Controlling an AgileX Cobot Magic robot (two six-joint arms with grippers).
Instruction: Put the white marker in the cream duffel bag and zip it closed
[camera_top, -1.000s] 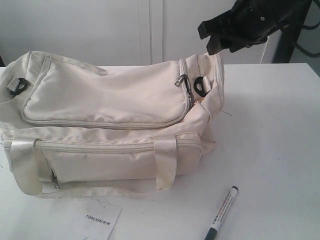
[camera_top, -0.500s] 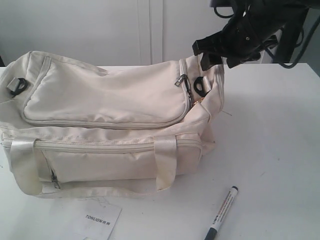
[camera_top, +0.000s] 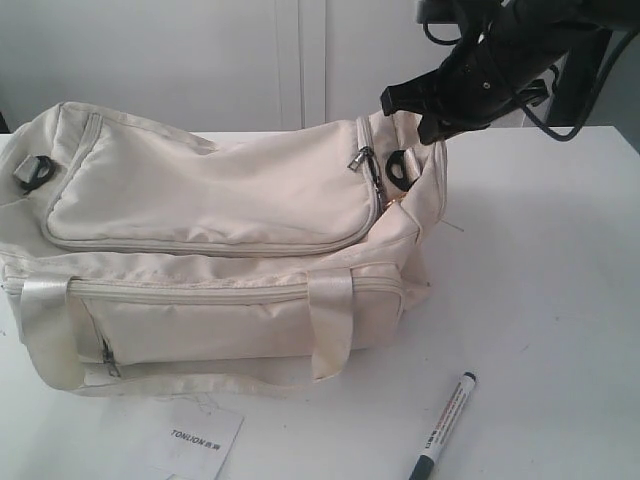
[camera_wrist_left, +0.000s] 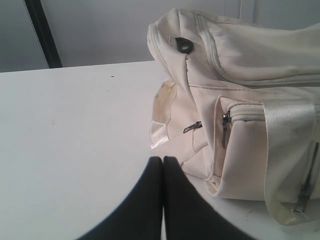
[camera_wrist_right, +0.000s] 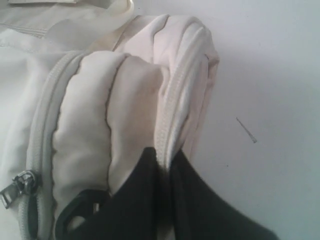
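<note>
Barely started tbh: the marker is found lying at lower right, apart from the zipped-up bag, whose end is pinched by the right gripper at upper right, and the left gripper is seen clenched on nothing.

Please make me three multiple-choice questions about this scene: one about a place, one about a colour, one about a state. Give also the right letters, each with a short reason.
1. Where does the white marker lie, relative to the cream duffel bag?
A. Inside it
B. On the table, apart from it
C. On top of it

2. What colour is the strap clip at the bag's end?
A. Red
B. Black
C. Cream

3. What is the state of the right gripper?
A. Open above the table
B. Shut on the marker
C. Shut on a fold of the bag

Answers: 1 B, the marker rests on bare tabletop. 2 B, the clip is dark against the cream fabric. 3 C, the right wrist view shows fabric pinched between its fingers.
</note>
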